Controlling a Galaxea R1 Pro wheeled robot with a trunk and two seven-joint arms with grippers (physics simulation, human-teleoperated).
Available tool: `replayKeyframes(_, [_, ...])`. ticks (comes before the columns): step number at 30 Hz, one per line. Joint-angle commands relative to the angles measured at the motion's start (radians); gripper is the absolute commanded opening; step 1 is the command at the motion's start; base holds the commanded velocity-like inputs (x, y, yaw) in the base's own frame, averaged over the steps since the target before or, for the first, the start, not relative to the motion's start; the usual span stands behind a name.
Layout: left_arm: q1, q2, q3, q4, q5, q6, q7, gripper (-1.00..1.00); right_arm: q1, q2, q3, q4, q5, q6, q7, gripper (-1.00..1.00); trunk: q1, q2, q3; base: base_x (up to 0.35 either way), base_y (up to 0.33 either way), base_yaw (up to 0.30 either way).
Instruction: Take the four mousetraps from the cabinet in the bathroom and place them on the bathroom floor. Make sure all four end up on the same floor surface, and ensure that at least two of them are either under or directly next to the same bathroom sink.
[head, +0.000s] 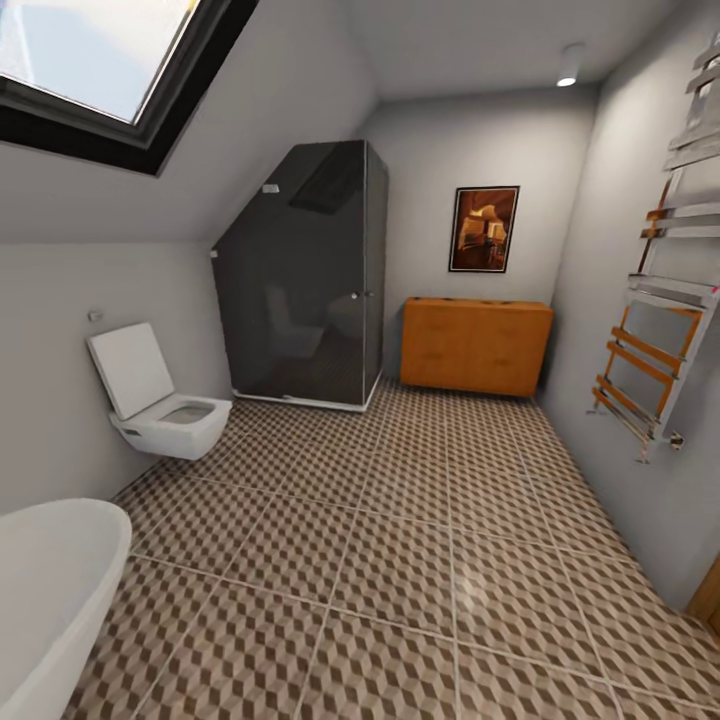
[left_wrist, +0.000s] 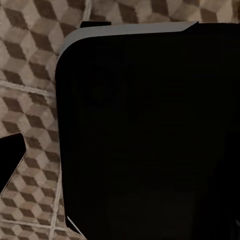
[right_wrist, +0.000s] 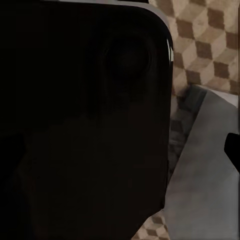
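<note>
Head view, sweeping from the left: a dark-framed skylight (head: 95, 60) sits in the sloping ceiling, bright sky behind it. Low at the left edge curves the white rim of the bathtub (head: 50, 590), and just past it a white wall-hung toilet (head: 160, 405) stands with its lid raised against the grey wall. Moving on, a tall smoked-glass shower enclosure (head: 300, 275) fills the corner under the slope, its top cut at an angle. Right beside it, against the far wall, sits the cabinet (head: 475, 345), orange-brown and low, with tiny specks on its top, too small to tell what they are, so the mousetraps cannot be picked out. Above it hangs 1 framed picture (head: 484, 229) in warm orange tones; any writing on it is too small to read. A round ceiling spotlight (head: 569, 66) glows up near the right. On the right wall climbs a towel rail (head: 660, 320) of chrome and wood bars. The bathroom floor (head: 420, 560) spreads open from the bathtub to the cabinet, brown, beige and white cubes with pale grout. In the left wrist view a large black rounded body (left_wrist: 150, 135) blocks most of the frame with cube tile beside it; in the right wrist view a similar dark body (right_wrist: 85, 115) sits over tile and a grey panel (right_wrist: 205, 175). Whether either gripper is parted or closed, I cannot tell.
</note>
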Motion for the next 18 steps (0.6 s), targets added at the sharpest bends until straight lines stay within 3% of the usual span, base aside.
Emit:
replayKeyframes(1, [0.000, 0.000, 0.001, 0.000, 0.001, -0.001, 0.000, 1.00, 0.000, 0.000, 0.000, 0.000, -0.001, -0.004, 0.000, 1.00, 0.001, 0.000, -0.001, 0.309, 0.000, -0.039])
replayKeyframes(18, [0.000, 0.000, 0.021, 0.000, 0.001, -0.001, 0.000, 1.00, 0.000, -0.001, 0.000, 0.000, 0.000, -0.004, 0.000, 1.00, 0.001, 0.000, -0.001, 0.319, 0.000, -0.008])
